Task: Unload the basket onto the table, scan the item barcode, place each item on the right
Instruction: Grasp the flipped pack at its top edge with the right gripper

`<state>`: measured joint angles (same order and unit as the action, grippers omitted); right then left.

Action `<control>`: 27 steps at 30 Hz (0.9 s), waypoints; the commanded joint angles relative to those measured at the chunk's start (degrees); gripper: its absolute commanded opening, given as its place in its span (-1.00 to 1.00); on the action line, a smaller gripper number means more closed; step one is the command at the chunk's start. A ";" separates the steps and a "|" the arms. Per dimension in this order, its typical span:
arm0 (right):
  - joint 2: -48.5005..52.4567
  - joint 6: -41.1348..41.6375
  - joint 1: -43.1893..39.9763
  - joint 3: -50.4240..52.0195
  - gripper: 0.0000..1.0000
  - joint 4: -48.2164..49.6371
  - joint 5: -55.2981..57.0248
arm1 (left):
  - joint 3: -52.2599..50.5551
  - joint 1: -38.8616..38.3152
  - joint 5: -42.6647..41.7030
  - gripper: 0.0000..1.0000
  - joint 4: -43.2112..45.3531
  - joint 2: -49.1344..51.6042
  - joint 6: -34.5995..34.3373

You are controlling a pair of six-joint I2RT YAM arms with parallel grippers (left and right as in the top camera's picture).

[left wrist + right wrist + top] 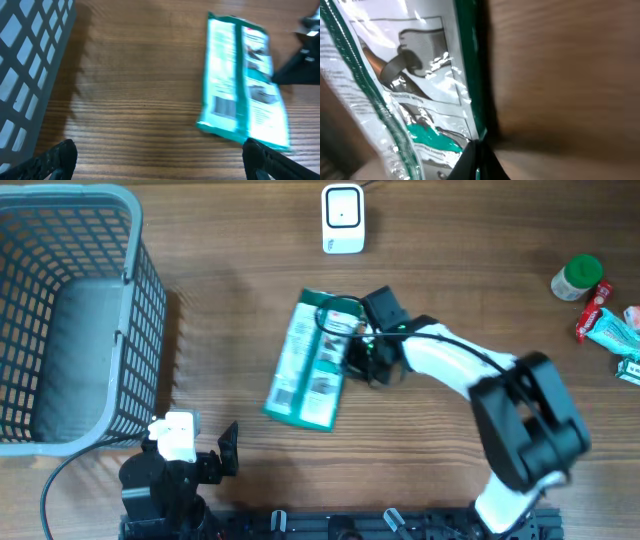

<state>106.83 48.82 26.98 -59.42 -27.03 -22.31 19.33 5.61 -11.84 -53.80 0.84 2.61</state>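
The item is a green and white packet point(309, 363) lying flat on the wooden table. In the left wrist view the packet point(242, 80) shows a barcode point(223, 106) on its upper face. My right gripper point(352, 358) is at the packet's right edge. In the right wrist view my right gripper point(479, 155) is shut on the packet's green edge seam point(470, 75). A white scanner point(342, 218) stands at the far middle of the table. My left gripper point(203, 448) sits near the front left, open and empty, and in its own view my left gripper point(160, 160) frames bare wood.
A grey mesh basket point(133, 235) fills the left side, and its wall point(25, 75) is close to my left gripper. At the far right lie a green-lidded bottle point(578, 277) and a red and teal tube pack point(605, 320).
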 commanded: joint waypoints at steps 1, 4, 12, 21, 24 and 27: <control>-14.60 -10.25 -0.39 0.48 -0.91 -5.05 14.40 | -0.26 -0.24 -0.09 1.00 0.13 -0.24 -0.50; -20.94 -10.78 -0.39 0.50 -0.76 -11.26 15.54 | -0.26 -0.24 -0.09 1.00 0.13 -0.24 -0.52; -17.14 -9.64 -0.37 0.55 1.00 -10.82 19.26 | -0.26 -0.24 -0.09 1.00 0.13 -0.24 -0.50; 4.42 -9.44 -0.39 -5.51 0.99 -8.26 20.48 | -0.26 -0.24 -0.09 1.00 0.13 -0.24 -0.50; 4.61 -12.33 -0.39 -5.51 0.14 -8.39 16.17 | -0.26 -0.24 -0.09 1.00 0.13 -0.24 -0.50; 4.61 -12.83 -0.46 -5.51 -0.52 -7.26 14.91 | -0.26 -0.24 -0.09 1.00 0.13 -0.24 -0.50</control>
<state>109.06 37.17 26.48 -65.76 -34.81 -4.95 19.33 5.61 -11.84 -53.80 0.84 2.61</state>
